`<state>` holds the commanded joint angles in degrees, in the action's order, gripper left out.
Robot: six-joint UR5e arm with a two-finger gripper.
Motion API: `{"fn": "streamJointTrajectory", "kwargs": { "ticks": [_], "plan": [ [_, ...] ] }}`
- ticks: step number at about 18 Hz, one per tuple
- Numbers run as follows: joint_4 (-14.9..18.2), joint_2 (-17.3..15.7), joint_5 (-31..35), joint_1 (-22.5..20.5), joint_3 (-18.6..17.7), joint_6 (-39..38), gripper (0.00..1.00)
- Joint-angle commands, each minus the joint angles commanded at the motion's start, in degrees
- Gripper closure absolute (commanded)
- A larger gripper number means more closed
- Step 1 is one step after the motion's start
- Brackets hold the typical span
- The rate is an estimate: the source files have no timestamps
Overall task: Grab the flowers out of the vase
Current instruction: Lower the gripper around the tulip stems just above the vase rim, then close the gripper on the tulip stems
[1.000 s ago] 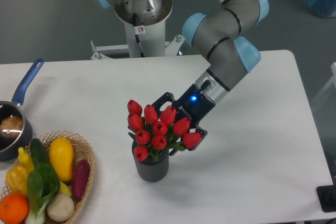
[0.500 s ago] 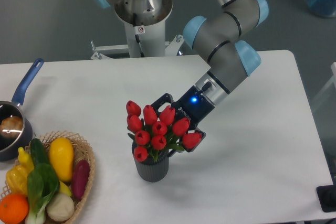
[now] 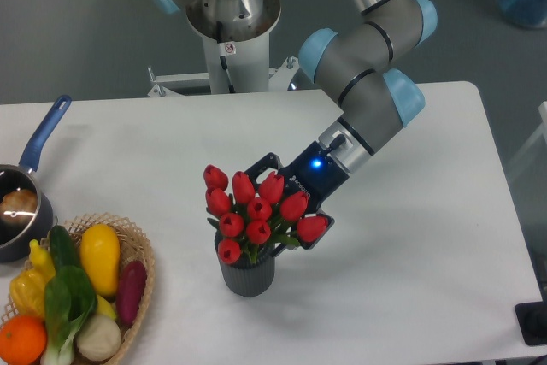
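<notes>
At the lower left edge of the frame sits a wicker basket (image 3: 137,250) filled with vegetables (image 3: 73,292): a yellow squash, a purple piece, green leaves, an orange fruit and a pale bulb among them. Just above it, at the left edge, a dark saucepan (image 3: 17,220) with a blue handle holds something pale brown.

Near the lower centre stands the vase (image 3: 246,273), dark grey and ribbed, upright on the white table (image 3: 427,297). The flowers (image 3: 252,209) rise from its mouth, their stems still inside it (so they have not left the vase). The red buds spread wider than the vase and lean a little toward the right, with green leaves showing at the rim.

Directly behind and to the right of the buds is the gripper (image 3: 286,211), dark with a blue light lit on its body. Its black fingers reach around the bunch, one showing above the buds and one at the lower right beside the outermost bud; the buds hide the fingertips, so I cannot tell whether they press on the stems or stand apart.

From the gripper the grey arm (image 3: 372,104) with pale blue joint caps climbs to the upper right, then back to its base (image 3: 231,14) at the top centre, beyond the far table edge.
</notes>
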<state>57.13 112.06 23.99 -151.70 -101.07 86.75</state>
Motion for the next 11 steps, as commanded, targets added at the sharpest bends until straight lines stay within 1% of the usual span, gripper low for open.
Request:
{"fn": "streamJointTrajectory", "kwargs": {
  "ticks": [3, 4, 5, 6, 11],
  "plan": [
    [0.0, 0.0, 0.0, -0.09, -0.09, 0.0, 0.12],
    [0.0, 0.0, 0.0, -0.09, 0.0, 0.0, 0.18],
    [-0.09, 0.0, 0.09, -0.09, -0.09, 0.0, 0.26],
    [-0.09, -0.09, 0.09, -0.09, -0.44, 0.0, 0.3],
    [-0.09, -0.18, -0.09, -0.35, -0.88, 0.44, 0.31]
  ]
}}
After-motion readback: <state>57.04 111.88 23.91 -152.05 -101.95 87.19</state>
